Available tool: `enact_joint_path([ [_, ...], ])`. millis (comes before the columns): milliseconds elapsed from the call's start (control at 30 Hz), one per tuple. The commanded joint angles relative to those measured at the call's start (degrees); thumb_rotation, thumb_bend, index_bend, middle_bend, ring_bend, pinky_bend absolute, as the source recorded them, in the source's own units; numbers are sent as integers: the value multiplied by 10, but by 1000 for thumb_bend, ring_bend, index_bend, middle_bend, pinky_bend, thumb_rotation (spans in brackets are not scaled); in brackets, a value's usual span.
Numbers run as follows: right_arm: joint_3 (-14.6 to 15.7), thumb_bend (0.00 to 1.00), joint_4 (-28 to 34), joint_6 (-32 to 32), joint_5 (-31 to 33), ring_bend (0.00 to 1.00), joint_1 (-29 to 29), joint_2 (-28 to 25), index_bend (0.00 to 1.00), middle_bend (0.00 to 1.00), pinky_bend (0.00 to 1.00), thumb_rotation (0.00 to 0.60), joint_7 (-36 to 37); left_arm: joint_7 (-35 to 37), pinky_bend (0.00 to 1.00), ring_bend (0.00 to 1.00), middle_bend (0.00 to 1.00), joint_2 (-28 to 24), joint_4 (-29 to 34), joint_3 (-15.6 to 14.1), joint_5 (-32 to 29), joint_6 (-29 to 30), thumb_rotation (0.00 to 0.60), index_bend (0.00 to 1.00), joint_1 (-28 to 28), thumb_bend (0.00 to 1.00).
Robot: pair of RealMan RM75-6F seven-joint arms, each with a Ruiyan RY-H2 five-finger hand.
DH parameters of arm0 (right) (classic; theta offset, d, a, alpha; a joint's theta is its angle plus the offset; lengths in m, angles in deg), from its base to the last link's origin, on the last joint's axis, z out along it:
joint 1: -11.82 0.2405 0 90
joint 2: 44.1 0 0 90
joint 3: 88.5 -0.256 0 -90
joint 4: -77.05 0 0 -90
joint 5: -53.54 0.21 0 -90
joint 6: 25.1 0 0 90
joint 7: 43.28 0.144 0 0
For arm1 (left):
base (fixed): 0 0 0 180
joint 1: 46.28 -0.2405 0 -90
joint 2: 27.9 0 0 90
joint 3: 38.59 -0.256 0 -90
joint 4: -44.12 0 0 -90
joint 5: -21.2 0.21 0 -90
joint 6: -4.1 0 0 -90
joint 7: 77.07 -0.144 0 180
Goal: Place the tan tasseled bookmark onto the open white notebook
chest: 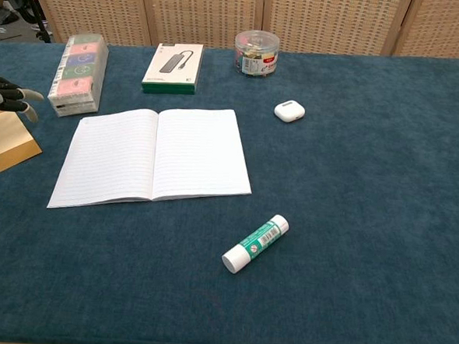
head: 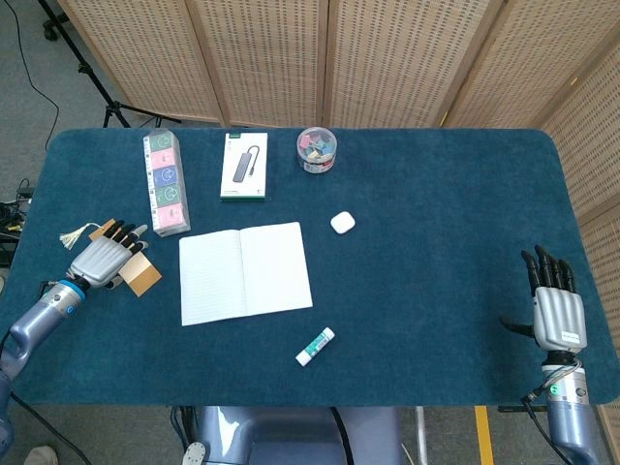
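Observation:
The tan tasseled bookmark lies flat on the blue cloth left of the open white notebook. Its cream tassel trails towards the table's left edge. My left hand lies over the bookmark's middle with its fingers stretched out; only the bookmark's tan end shows past them. I cannot tell whether the fingers touch it. My right hand stays at the table's right front corner, fingers straight and holding nothing; the chest view does not show it.
A long pack with coloured panels, a white adapter box and a clear jar of clips stand along the back. A white earbud case lies right of the notebook, a glue stick in front of it.

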Motion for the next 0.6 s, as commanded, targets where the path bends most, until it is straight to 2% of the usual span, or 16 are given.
enact_joint_path([
  [33, 0, 0, 0, 0, 0, 0, 0, 0, 0, 0, 0, 600, 1, 1, 10, 0, 0, 2, -1, -2, -1, -2, 600, 227, 1, 236],
  [167, -1, 0, 0, 1, 1, 0, -1, -2, 0, 0, 0, 600, 4, 4, 10, 0, 0, 1, -1, -6, -3, -4, 600, 250, 2, 248],
  [267, -1, 0, 0, 1, 1, 0, -1, -3, 0, 0, 0, 600, 5, 4, 10, 0, 0, 1, -1, -9, -3, -5, 600, 331, 2, 256],
  [433, 0, 0, 1, 1, 0, 0, -2, -3, 0, 0, 0, 600, 7, 6, 10, 0, 0, 1, -1, -11, -6, -4, 600, 410, 0, 269],
  [600, 1, 0, 2, 2, -3, 0, -2, -4, 0, 0, 0, 600, 7, 6, 10, 0, 0, 0, -1, -9, -12, 5, 600, 434, -4, 295],
])
